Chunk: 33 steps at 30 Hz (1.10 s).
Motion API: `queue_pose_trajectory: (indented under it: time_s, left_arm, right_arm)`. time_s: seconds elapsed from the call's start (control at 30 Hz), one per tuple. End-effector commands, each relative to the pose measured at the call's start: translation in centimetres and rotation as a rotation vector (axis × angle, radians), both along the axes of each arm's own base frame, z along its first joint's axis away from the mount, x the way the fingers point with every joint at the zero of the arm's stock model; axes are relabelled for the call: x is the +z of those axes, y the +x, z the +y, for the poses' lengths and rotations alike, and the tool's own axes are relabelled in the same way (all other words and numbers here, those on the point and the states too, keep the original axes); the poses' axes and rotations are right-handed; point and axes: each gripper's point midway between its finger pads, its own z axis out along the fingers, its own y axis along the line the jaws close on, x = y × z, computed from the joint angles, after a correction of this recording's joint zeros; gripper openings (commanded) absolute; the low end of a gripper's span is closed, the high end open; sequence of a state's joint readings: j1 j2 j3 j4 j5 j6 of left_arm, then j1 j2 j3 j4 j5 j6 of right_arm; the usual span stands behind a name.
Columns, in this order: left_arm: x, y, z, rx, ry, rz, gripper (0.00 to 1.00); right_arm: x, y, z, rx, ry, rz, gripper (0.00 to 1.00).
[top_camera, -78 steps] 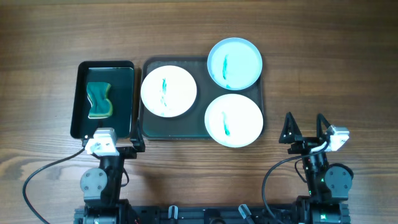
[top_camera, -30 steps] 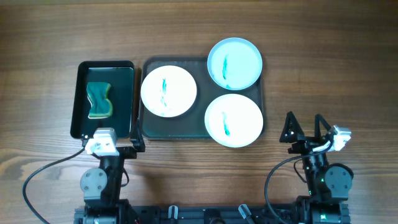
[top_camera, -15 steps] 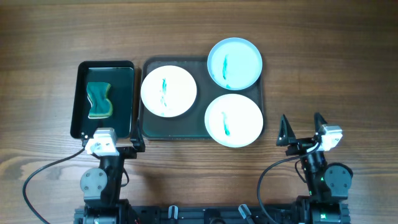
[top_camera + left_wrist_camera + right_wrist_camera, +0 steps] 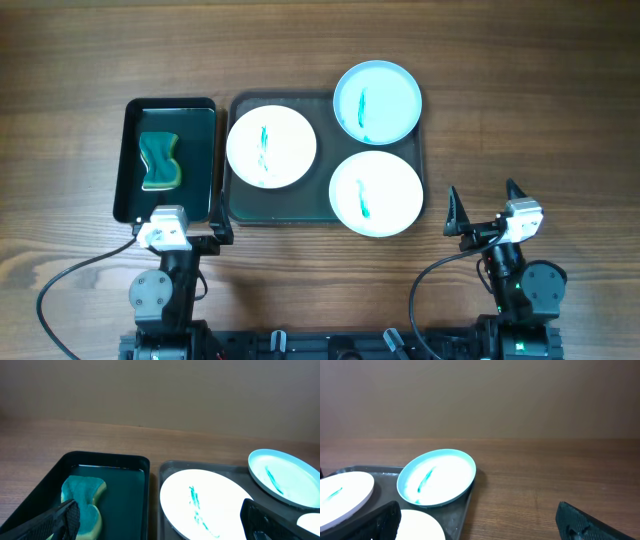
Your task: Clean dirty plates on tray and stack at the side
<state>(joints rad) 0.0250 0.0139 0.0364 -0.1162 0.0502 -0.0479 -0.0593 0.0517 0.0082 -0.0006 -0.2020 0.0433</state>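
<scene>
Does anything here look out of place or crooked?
Yes. The far right round white plate lies tilted over the far rim of the dark grey-green rectangular tray, and the near right plate overhangs its near rim.

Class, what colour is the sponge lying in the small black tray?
The sponge is teal-green with a yellow edge; the overhead view shows it best.

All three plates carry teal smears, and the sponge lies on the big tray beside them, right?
No. The sponge lies in the smaller black tray, not the big tray, as the overhead view shows; all three plates do carry teal smears.
</scene>
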Motion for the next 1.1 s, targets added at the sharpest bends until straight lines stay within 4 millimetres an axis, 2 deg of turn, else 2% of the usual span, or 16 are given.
queue_pose_trajectory:
  time_s: [0.0,0.17,0.43,0.7,0.77,0.87,0.93,1.07]
  left_arm:
    - [0.7,-0.1,-0.3,-0.016,-0.013,-0.017,1.00]
    - [0.8,-0.1,-0.3,-0.016,-0.013,-0.017,1.00]
    - [2.2,-0.3,-0.3,-0.017,-0.013,-0.028,1.00]
    - [4.5,0.5,-0.4,-0.023,-0.015,0.038,1.00]
    - [6.1,1.3,-1.3,-0.072,-0.025,0.094,1.00]
    - [7.3,2.0,-1.5,-0.083,-0.030,0.156,1.00]
    - [8.5,2.9,-1.7,-0.093,-0.036,0.228,1.00]
    - [10.6,4.2,-2.2,-0.124,-0.052,0.336,1.00]
  right_arm:
    - [1.1,-0.1,0.4,0.022,-0.018,-0.022,1.00]
    - [1.3,-0.1,0.4,0.022,-0.020,-0.032,1.00]
    - [1.7,-0.1,0.3,0.019,-0.045,-0.046,1.00]
    - [5.0,-0.5,0.5,0.022,-0.045,-0.103,1.00]
    - [6.8,-0.4,0.8,0.044,-0.045,-0.104,1.00]
    - [8.3,0.3,1.2,0.072,-0.043,-0.073,1.00]
    - [9.6,1.7,2.3,0.142,-0.033,-0.005,1.00]
    - [10.8,4.2,3.5,0.230,0.001,0.170,1.00]
